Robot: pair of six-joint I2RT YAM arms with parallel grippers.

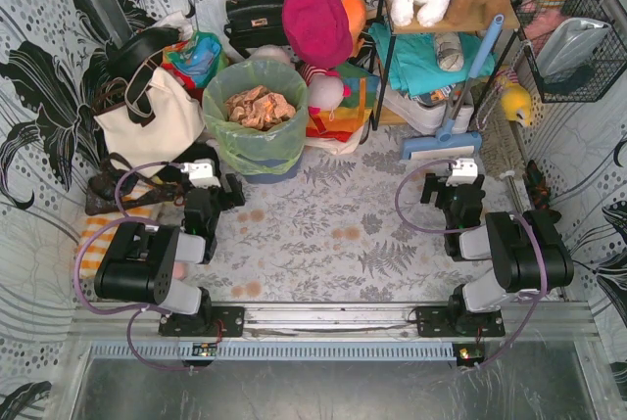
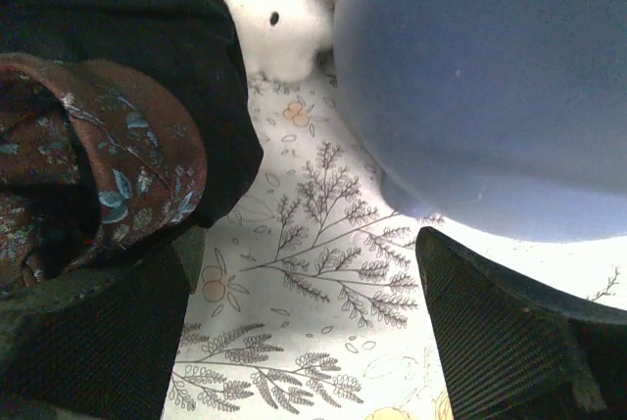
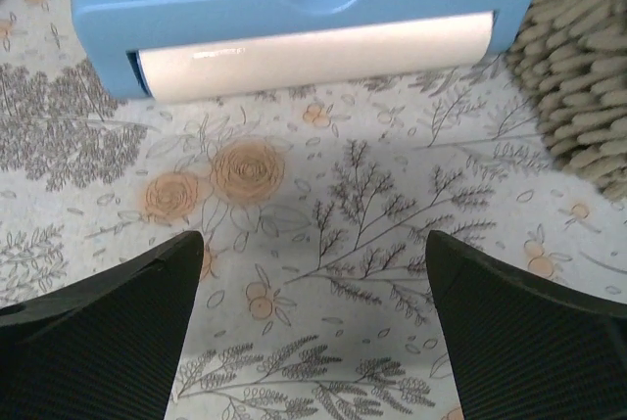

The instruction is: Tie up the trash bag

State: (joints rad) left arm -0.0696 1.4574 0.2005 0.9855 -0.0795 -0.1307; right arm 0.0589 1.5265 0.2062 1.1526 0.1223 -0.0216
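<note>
Jaws on both arms gape wide, empty. The trash bag [image 1: 257, 146] lines the bin [image 2: 490, 77] far left, just beyond the left jaws; a careless pinch could tear its thin plastic.

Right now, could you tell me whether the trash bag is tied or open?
Open. The trash bag is spread wide over the rim of the bin, and the brownish waste inside shows from above.
</note>
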